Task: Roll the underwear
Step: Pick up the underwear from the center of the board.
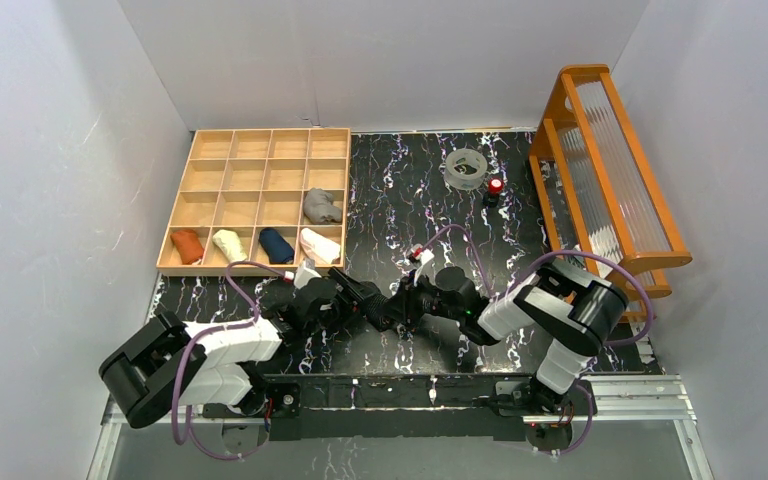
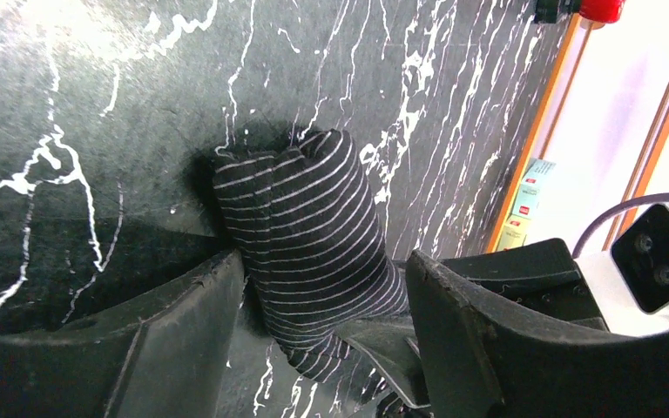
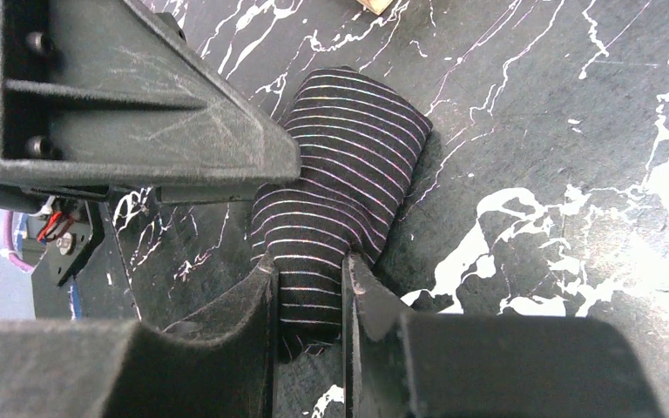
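The black underwear with thin pale stripes (image 2: 305, 218) lies rolled into a fat bundle on the dark marbled table. My left gripper (image 2: 324, 261) is open and straddles the roll; its left finger (image 2: 183, 331) touches the cloth, while its right finger (image 2: 479, 331) stands clear. My right gripper (image 3: 309, 261) is shut on the roll's near end (image 3: 314, 287), and the rest of the roll (image 3: 348, 157) reaches away from it. In the top view both grippers (image 1: 360, 295) (image 1: 412, 298) meet nose to nose near the table's front and hide most of the roll.
A wooden compartment tray (image 1: 260, 160) at the back left holds several rolled garments, among them a beige-grey one (image 1: 321, 206). A clear tape ring (image 1: 466, 168) and a small red-topped object (image 1: 495, 187) sit at the back. An orange rack (image 1: 610, 170) stands along the right.
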Controlling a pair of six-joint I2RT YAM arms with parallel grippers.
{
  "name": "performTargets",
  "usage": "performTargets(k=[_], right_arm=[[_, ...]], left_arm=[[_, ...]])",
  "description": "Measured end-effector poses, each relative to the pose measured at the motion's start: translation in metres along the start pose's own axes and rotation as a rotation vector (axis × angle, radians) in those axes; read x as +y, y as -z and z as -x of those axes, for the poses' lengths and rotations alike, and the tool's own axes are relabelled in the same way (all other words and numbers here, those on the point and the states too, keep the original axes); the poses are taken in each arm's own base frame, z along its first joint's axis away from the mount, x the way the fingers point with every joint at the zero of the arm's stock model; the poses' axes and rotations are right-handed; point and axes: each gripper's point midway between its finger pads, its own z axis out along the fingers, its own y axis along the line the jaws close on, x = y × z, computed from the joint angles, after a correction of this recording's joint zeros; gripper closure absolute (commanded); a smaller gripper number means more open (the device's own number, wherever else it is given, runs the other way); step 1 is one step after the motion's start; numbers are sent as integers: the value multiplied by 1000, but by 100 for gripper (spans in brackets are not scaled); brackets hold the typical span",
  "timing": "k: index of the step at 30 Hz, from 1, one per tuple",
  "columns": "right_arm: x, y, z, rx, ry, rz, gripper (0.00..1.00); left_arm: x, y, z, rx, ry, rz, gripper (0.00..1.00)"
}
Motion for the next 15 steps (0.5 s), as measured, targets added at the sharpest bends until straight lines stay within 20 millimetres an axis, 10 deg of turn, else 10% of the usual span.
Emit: performTargets(k=[15], right_arm=[[1, 14, -8, -21, 13, 35, 85]], left_arm=[[-13, -12, -27, 52, 76, -48, 31]])
